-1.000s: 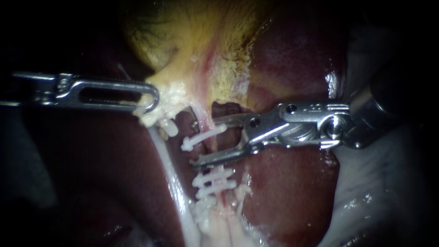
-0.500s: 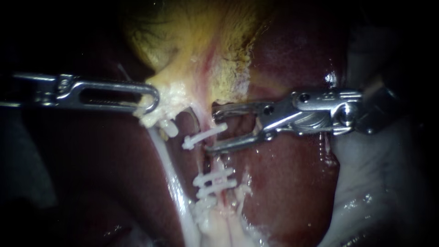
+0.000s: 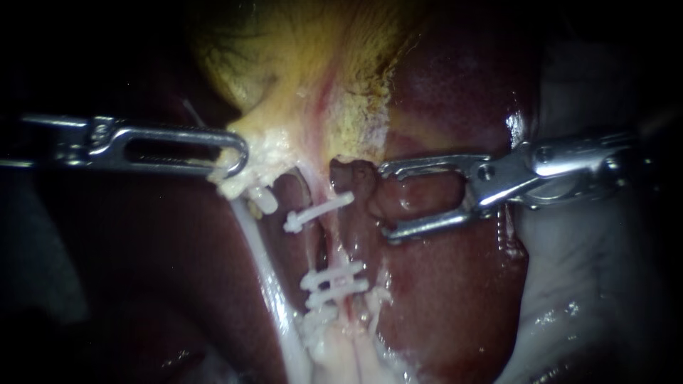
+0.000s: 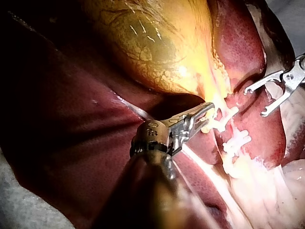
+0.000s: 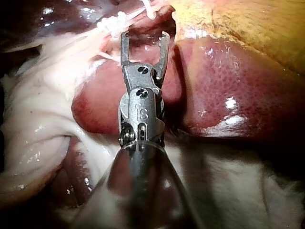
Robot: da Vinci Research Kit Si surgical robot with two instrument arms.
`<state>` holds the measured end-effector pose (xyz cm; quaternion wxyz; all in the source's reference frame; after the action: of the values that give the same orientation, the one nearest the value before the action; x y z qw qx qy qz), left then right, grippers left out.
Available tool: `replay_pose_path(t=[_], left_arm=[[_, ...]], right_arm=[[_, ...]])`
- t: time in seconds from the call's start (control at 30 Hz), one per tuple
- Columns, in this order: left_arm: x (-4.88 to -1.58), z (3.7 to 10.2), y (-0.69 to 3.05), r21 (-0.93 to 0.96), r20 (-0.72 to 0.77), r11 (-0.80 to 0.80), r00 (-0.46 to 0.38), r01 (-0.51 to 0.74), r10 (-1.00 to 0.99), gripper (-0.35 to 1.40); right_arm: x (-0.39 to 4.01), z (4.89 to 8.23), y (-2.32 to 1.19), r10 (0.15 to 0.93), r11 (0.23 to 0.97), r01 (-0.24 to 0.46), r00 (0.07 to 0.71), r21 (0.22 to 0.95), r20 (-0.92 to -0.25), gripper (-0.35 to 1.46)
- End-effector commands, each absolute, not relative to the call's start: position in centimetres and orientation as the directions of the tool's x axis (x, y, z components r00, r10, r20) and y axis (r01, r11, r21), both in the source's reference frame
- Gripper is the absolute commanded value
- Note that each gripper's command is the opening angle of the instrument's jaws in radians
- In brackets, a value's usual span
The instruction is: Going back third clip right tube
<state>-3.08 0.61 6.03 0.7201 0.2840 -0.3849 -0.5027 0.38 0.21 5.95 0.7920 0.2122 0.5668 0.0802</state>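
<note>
The right tube [image 3: 326, 190] runs down from the yellow gallbladder [image 3: 306, 64], with one white clip [image 3: 318, 211] across it and two more clips [image 3: 334, 281] lower down. My right instrument [image 3: 385, 202] stands to the right of the tube, its jaws open and empty over the liver [image 3: 441, 299]. In the right wrist view its open jaws [image 5: 144, 37] point at the clips [image 5: 114, 21] just ahead. My left instrument [image 3: 229, 155] is shut on whitish tissue at the gallbladder's neck, and is also seen in its own view [image 4: 207, 114].
The pale left tube [image 3: 267, 277] runs down beside the clipped one. Pale whitish tissue [image 3: 576, 284] lies at the right under my right instrument's shaft. Dark liver [image 4: 71, 124] lies beside my left instrument's shaft.
My right instrument has drawn back to the right with its jaws open, off the tube and the upper clip. The clip stays on the tube. The left instrument has not moved.
</note>
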Motion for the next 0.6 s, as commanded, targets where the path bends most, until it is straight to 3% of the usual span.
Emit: replay_pose_path(t=[0.03, 0.6], left_arm=[[-3.08, 6.03, 0.61, 0.796, 0.269, 0.333, 0.198, 0.506, -0.943, -0.35], [-3.42, 6.64, 0.59, 0.784, 0.279, 0.35, 0.214, 0.512, -0.936, -0.35]], right_arm=[[0.37, 5.95, 0.2, 0.368, 0.897, 0.113, 0.345, 0.427, -0.864, 0.5], [0.2, 5.84, 0.23, 0.366, 0.9, 0.105, 0.347, 0.424, -0.863, 0.5]])
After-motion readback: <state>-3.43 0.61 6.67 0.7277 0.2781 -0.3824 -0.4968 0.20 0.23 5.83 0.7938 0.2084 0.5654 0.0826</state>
